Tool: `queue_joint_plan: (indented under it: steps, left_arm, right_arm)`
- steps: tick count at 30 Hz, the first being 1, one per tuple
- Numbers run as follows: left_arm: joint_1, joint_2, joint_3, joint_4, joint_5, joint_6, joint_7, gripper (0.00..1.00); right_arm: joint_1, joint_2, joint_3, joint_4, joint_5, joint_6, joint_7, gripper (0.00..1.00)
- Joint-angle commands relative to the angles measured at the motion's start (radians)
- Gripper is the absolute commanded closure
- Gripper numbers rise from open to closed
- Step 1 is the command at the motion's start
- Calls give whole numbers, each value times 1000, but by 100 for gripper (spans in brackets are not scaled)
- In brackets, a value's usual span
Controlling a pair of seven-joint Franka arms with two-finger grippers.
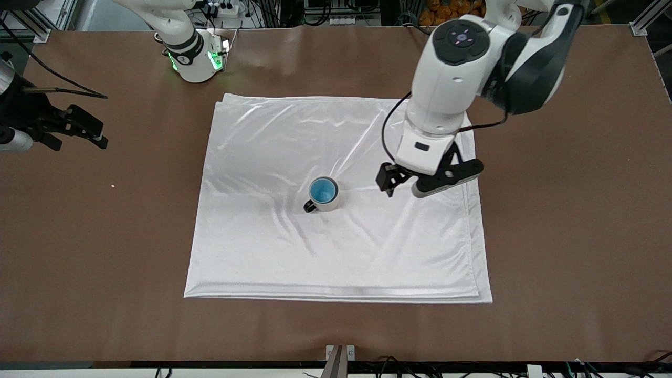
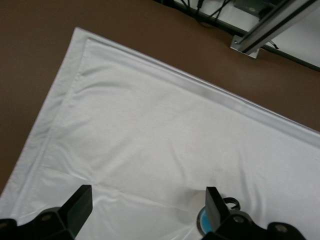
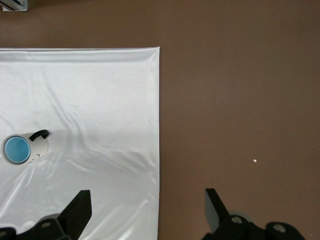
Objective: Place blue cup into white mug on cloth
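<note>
Blue cup (image 1: 323, 190): nested in white mug (image 1: 326, 200), frame centre, on cloth (image 1: 262, 252). Left gripper (image 1: 428, 181), right gripper (image 1: 79, 128): both wide open, empty. Your risk: the left gripper swinging low could topple the mug.

Two big white arms with smooth round shells and black joints. Round black button pad on the left arm (image 1: 462, 79), thin black cable looping beside it. Green lights glowing on the right arm (image 1: 191, 52). Black jaws.
</note>
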Motion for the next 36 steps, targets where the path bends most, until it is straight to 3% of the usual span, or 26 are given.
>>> queue_joint_plan:
  steps: [1, 7, 14, 22, 28, 36]
  left_arm:
    - [87, -91, -8, -29, 21, -107, 129, 0]
    - [214, -157, -16, -29, -3, -193, 348, 0]
    - [324, -198, -14, -32, -38, -272, 474, 0]
    - [472, -215, -16, -64, -176, -274, 658, 0]
    - [489, -241, -16, -104, -187, -253, 661, 0]
    - [516, -339, -17, -280, -189, -119, 703, 0]
  right_arm:
    - [-14, -24, 4, -1, 6, 2, -4, 0]
    - [-11, -21, 9, 8, -18, 2, -5, 0]
    - [-6, -19, 6, 10, -34, 0, -10, 0]
    - [2, -19, 6, 10, -64, -10, -4, 0]
    - [3, -19, 4, 10, -67, -10, -4, 0]
    - [5, -19, 4, 8, -89, -30, -5, 0]
